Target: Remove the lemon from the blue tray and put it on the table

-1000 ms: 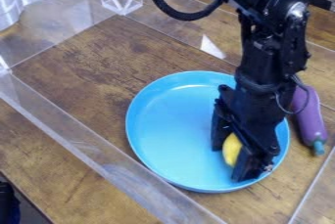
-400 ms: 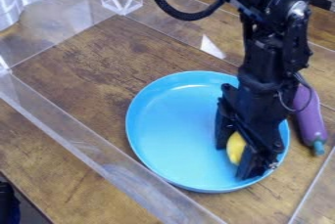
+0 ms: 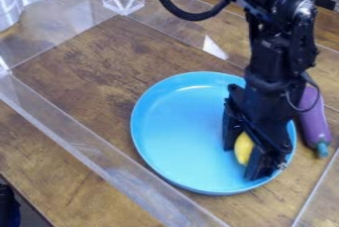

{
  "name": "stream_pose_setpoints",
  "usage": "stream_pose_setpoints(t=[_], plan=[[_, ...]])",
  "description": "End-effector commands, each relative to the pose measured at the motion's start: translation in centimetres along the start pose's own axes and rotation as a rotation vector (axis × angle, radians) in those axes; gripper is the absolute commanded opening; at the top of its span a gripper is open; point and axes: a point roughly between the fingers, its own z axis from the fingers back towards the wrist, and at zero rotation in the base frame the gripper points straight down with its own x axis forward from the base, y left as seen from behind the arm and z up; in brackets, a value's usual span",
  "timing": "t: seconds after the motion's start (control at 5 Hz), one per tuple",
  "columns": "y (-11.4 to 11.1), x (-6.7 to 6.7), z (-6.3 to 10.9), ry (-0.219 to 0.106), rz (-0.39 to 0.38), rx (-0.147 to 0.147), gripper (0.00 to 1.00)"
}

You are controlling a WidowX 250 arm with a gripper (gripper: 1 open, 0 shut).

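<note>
Tool [image 3: 256, 152] shut – fingertips around lemon [image 3: 244, 150], in tray [image 3: 172, 137].

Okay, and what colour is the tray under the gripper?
Bright blue; the tray shows best in the camera view.

The end effector [image 3: 260, 150] partly covers the lemon [image 3: 244, 150] and the right side of the blue tray [image 3: 175, 137]. The eggplant [image 3: 312, 127] is partly behind the arm [image 3: 271, 53], whose upper end the top edge cuts off.
</note>
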Motion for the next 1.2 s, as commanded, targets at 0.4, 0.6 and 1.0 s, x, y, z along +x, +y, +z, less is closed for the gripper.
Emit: stream_pose_setpoints(t=[0.4,0.6,1.0], plan=[[-0.37,-0.38,-1.43,0.023,-0.035,-0.005,0.00],[-0.32,-0.39,-1.34,0.021,-0.040,-0.002,0.00],[-0.22,-0.42,-1.16,0.017,-0.050,0.005,0.00]])
